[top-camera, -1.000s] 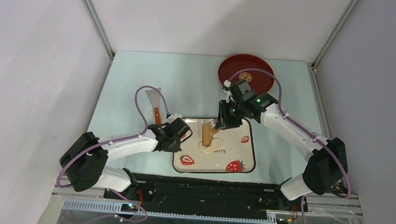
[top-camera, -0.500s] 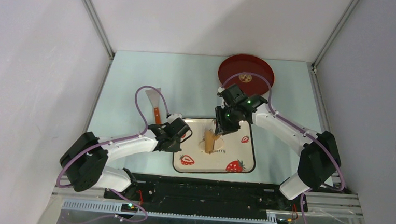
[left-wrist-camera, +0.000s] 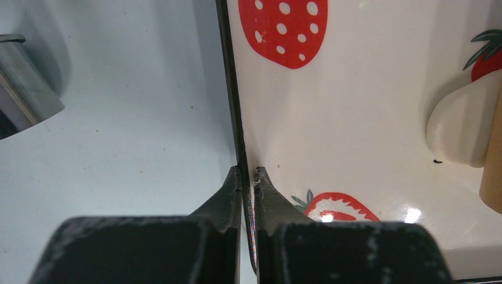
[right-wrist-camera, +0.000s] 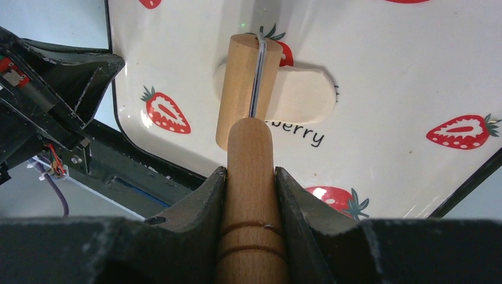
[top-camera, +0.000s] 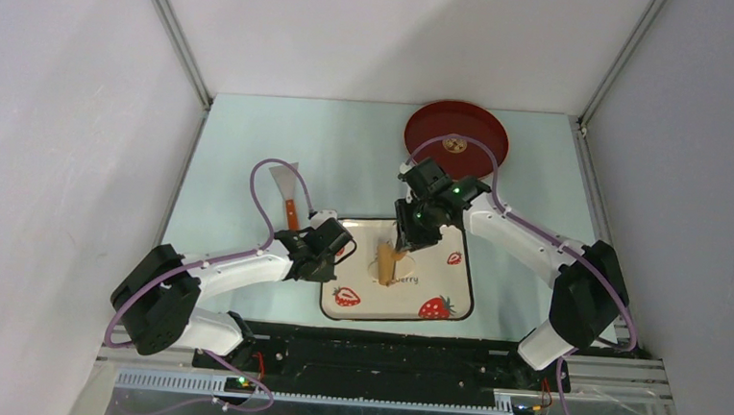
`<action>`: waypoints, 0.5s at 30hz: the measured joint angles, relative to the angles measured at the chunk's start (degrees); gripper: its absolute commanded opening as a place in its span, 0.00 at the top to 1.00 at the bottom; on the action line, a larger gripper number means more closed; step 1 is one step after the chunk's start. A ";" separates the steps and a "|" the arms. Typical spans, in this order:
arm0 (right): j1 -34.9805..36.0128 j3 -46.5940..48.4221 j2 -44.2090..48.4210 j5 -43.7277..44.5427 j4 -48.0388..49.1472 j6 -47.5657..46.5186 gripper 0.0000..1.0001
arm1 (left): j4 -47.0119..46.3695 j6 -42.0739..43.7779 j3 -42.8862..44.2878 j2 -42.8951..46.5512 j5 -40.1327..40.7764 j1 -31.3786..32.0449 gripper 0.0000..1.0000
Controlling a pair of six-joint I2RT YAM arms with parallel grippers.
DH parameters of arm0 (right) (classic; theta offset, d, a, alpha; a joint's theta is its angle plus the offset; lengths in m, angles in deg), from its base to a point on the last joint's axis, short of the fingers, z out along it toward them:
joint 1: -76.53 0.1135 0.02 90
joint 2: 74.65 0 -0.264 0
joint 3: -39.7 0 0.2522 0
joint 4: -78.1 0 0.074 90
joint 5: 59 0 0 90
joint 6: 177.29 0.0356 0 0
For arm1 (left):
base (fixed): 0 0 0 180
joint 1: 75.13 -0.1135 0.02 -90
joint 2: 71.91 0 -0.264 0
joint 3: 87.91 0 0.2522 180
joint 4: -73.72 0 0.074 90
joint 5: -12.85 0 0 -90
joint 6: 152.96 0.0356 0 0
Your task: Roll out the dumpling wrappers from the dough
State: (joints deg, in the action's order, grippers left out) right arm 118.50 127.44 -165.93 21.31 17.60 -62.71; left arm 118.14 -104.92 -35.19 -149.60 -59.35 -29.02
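The dough is a flattened cream-white oblong on the strawberry-patterned plate. It also shows in the left wrist view. The tan wooden roller lies across the dough's left part, and in the top view it sits mid-plate. My right gripper is shut on the roller's handle, above the plate. My left gripper is shut on the plate's left rim. No dumpling wrapper is in view.
A red round tray with a gold emblem stands at the back right. A scraper with an orange handle lies left of the plate. A steel object sits on the table by the plate's left edge.
My right gripper has moved a little down and nearer with the roller, which has travelled over the dough. The left arm has not moved.
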 measured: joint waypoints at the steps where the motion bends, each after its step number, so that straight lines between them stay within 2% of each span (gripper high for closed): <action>1: 0.22 0.02 -0.02 0.31 0.04 0.00 1.00 | 0.00 0.00 0.00 0.00 0.00 0.00 0.98; 15: 4.98 1.92 -1.88 4.07 1.16 0.79 1.00 | 0.00 0.00 0.00 0.00 0.00 0.00 0.98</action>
State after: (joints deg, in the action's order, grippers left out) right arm 123.49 129.36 -167.81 25.38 18.76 -61.93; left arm 118.14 -104.92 -35.19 -149.60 -59.35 -29.02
